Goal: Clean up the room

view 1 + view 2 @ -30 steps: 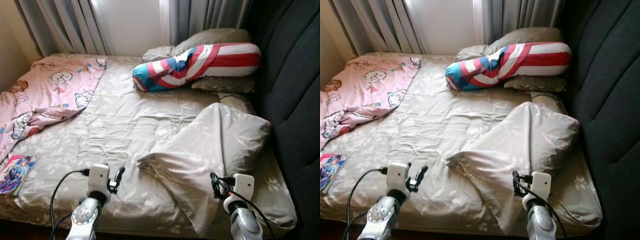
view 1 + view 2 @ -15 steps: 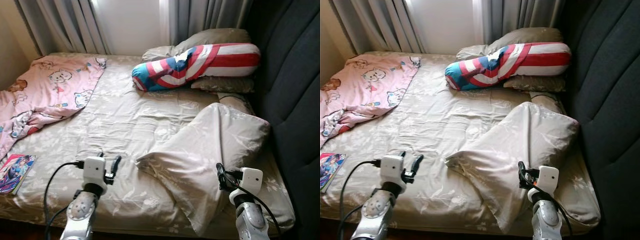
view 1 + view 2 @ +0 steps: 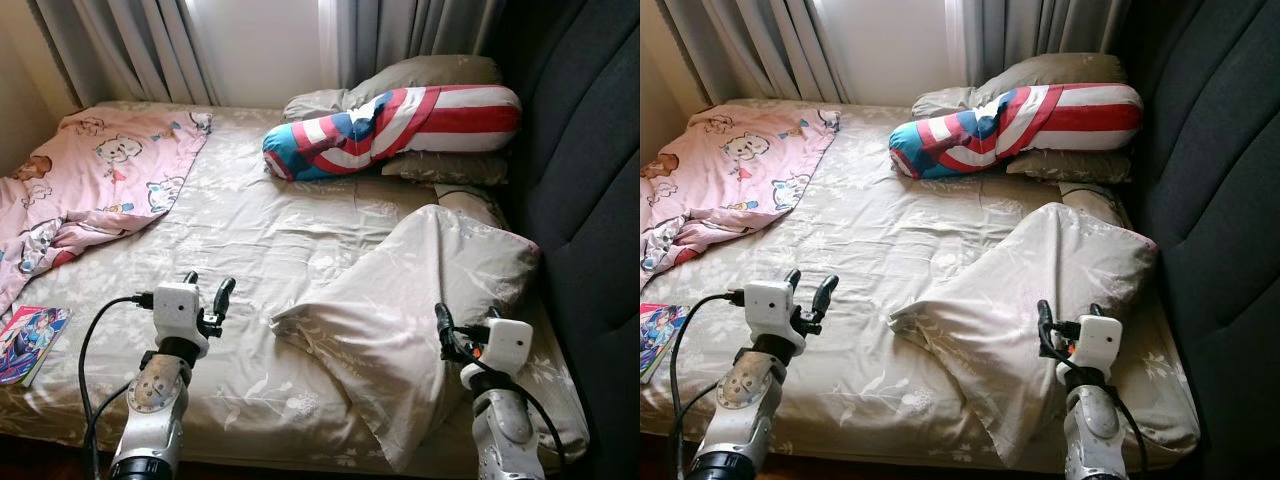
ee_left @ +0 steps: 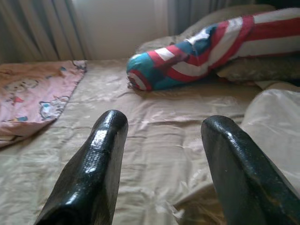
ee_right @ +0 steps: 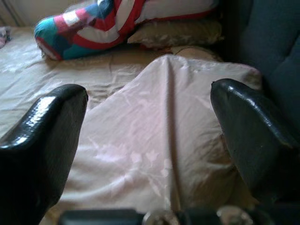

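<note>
A beige pillow (image 3: 420, 300) lies crumpled and askew on the right side of the bed (image 3: 250, 230), near the front edge. My right gripper (image 3: 1068, 310) hovers open over the pillow's near end, and the pillow (image 5: 164, 126) spreads out between its fingers (image 5: 47, 126). My left gripper (image 3: 208, 283) stands open above the bare sheet, just left of the pillow's corner. Its fingers (image 4: 96, 159) hold nothing. A red, white and blue striped bolster (image 3: 400, 125) rests against grey pillows at the head of the bed. A pink cartoon blanket (image 3: 110, 175) is bunched at the far left.
A colourful comic book (image 3: 30, 342) lies at the bed's front left edge. A dark padded headboard (image 3: 590, 200) lines the right side. Grey curtains (image 3: 130, 50) and a bright window stand behind the bed. A black cable (image 3: 95, 350) hangs from my left wrist.
Both arms have risen higher above the bed. The left gripper has lifted higher above the sheet, and the right gripper has come over the pillow's near end. The bedding has not moved.
</note>
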`<state>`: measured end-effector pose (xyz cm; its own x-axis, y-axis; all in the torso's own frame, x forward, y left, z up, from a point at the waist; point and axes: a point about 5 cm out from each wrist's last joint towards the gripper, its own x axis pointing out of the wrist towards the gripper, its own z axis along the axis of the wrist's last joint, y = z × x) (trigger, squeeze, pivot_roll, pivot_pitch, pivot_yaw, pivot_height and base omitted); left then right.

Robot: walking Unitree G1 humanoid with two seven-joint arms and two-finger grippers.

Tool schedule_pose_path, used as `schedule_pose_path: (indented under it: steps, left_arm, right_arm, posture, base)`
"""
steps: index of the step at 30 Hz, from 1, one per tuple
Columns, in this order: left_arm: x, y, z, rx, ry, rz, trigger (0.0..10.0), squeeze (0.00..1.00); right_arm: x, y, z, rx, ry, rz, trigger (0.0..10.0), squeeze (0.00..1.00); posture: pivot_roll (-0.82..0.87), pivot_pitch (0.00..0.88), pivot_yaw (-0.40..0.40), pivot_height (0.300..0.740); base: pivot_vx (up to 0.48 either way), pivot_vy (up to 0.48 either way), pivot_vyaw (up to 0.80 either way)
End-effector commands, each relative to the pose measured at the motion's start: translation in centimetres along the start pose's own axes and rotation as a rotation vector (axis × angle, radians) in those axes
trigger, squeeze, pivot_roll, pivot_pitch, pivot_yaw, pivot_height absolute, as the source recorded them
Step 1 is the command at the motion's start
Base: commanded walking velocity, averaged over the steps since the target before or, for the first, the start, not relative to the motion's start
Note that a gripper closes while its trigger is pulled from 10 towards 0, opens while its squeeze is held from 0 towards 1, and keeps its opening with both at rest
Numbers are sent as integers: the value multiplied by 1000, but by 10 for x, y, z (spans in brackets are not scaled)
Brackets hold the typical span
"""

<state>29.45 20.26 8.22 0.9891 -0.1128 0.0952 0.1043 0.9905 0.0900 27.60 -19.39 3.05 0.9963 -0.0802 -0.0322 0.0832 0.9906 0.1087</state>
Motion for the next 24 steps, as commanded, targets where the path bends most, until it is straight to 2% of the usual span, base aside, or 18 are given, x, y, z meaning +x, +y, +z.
schedule_pose_path:
  steps: [1, 8, 13, 18, 24]
  left_arm:
    - [-2, -2, -2, -5, 19, -12, 10000, 0]
    - [-5, 15, 0, -15, 28, 49, 10000, 0]
    - [-3, 13, 0, -34, 26, 58, 10000, 0]
    - [-2, 12, 1, -41, 27, 64, 10000, 0]
    - [-1, 12, 1, -47, 26, 64, 10000, 0]
  right_arm:
    - [-2, 1, 3, -2, -16, -6, 10000, 0]
    - [-5, -6, 6, -18, -25, -50, 10000, 0]
    - [-4, -5, 1, -44, 32, -53, 10000, 0]
    - [-6, -5, 2, -43, 29, -53, 10000, 0]
    - [-7, -2, 3, -41, 12, -50, 10000, 0]
  posture:
    - [-58, 7, -23, 740]
    - [-51, 13, -22, 740]
    - [-53, 16, -24, 730]
    - [-53, 18, -23, 701]
    - [-54, 19, -21, 701]
  base:
    - [0, 0, 0]
    - [0, 0, 0]
    - [0, 0, 0]
    - [0, 0, 0]
    - [0, 0, 0]
